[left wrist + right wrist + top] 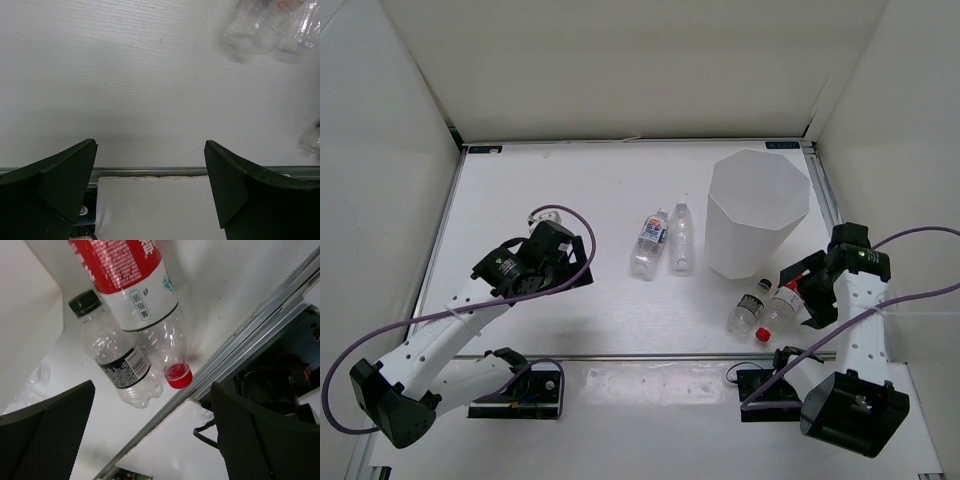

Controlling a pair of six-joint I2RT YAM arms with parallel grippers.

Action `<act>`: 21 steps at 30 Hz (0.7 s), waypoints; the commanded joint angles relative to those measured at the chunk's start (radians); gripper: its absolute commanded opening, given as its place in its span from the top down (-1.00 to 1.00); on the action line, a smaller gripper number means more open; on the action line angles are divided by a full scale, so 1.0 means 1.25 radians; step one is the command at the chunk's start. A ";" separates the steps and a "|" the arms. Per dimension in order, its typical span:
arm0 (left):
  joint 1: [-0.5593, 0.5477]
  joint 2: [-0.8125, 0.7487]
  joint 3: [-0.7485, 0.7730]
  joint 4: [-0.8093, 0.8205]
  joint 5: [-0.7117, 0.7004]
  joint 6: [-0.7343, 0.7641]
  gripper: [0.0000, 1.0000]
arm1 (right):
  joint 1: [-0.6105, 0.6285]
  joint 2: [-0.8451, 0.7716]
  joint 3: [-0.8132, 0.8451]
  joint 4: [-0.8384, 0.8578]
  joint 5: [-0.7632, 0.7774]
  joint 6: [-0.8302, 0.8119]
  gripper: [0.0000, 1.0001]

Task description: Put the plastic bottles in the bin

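Right of centre in the top view, the bin (750,240) stands upright on the counter (550,190). Left of it lie the labelled bottle (649,243) and plain bottle (681,238); below it, the black-capped bottle (750,306) and red-capped bottle (780,305), beside my right claw (152,384). That and my left claw (150,142) gape wide, holding nothing.

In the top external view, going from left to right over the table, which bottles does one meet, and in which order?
blue-white labelled bottle → nearly plain bottle → black-capped bottle → red-capped bottle
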 commanded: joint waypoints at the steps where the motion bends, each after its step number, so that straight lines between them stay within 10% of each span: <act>1: 0.017 -0.023 -0.012 0.015 0.011 0.014 -1.00 | -0.018 0.030 -0.012 0.054 0.022 0.026 -1.00; 17: 0.024 -0.023 -0.035 0.008 0.036 0.037 -1.00 | -0.063 0.347 -0.078 0.270 0.004 0.009 -1.00; 21: 0.024 -0.023 -0.035 0.000 0.027 0.046 -1.00 | -0.063 0.382 -0.059 0.262 0.004 0.009 -0.44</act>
